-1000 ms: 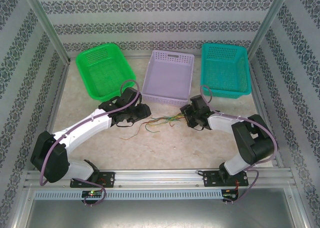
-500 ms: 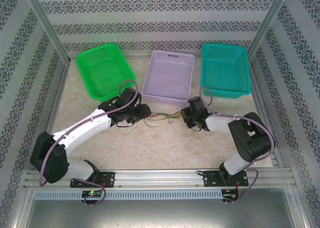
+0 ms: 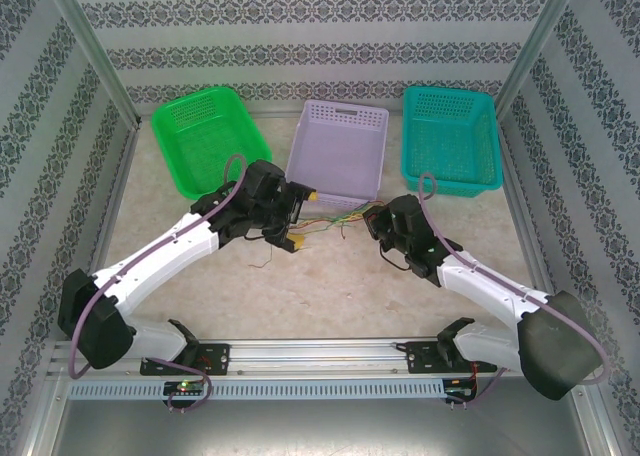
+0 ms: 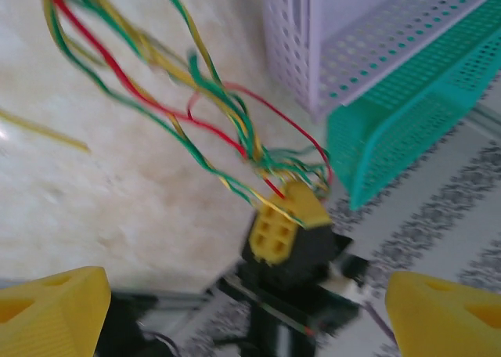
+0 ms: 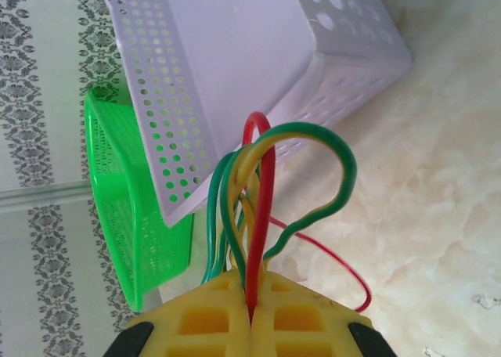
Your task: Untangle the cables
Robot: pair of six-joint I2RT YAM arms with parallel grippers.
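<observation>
cables (image 3: 335,219): bundle of hair-thin wires, green, yellow and red; loose, looped and crossing each other, not sorted; in the left wrist view the strands (image 4: 196,99) run from top left down into a knot of small loops; in the right wrist view they arch up as tall loops (image 5: 258,185), a red one in the middle, green and yellow beside it;
bundle hangs as a low span just in front of the lavender basket (image 3: 340,156), along its near wall, over the table (image 3: 330,286); one single yellowish strand (image 4: 47,134) lies apart on the tabletop, further out from the lavender basket than the bundle;
right gripper (image 3: 377,216): clenched on one end of the cables, by the near right corner of the lavender basket; yellow pads pressed together with wires coming out of the seam (image 5: 252,314); seen head-on from the left wrist (image 4: 286,216);
left gripper (image 3: 305,216): released, yellow fingertips spread wide (image 4: 249,314); sits at the other end of the bundle, in front of the near left corner of the lavender basket; whether any wire touches it, cannot tell;
green basket (image 3: 205,141) left of the lavender basket, teal basket (image 3: 450,141) right of it.
</observation>
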